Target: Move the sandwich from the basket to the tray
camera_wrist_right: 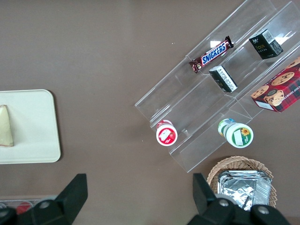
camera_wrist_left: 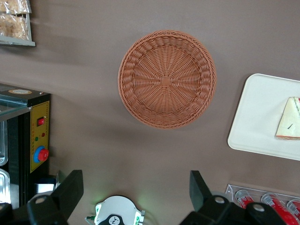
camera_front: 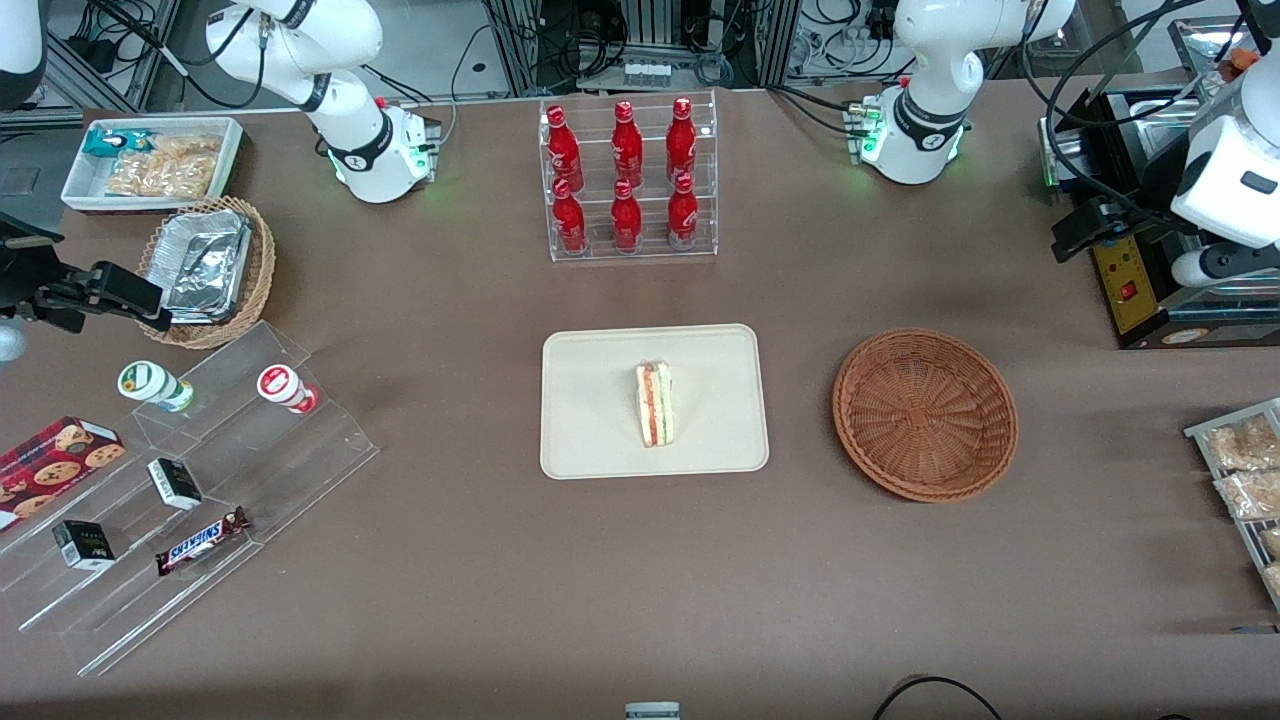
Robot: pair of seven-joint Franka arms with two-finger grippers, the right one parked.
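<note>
A soft, light sandwich [camera_front: 655, 404] lies mid-frame on the tray [camera_front: 590, 440] – best pinched gently across its bread faces – while the gripper [camera_wrist_left: 136, 197] hangs high above the empty basket [camera_front: 925, 413], jaws apart.

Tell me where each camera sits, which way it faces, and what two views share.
Front view: high over the table, looking down; both arm bases show, sandwich on tray.
Left wrist view: on the raised working arm, looking down at the empty basket; the gripper is open, holding nothing.
Right wrist view: looking down at a Snickers bar.
All three share the tray.
</note>
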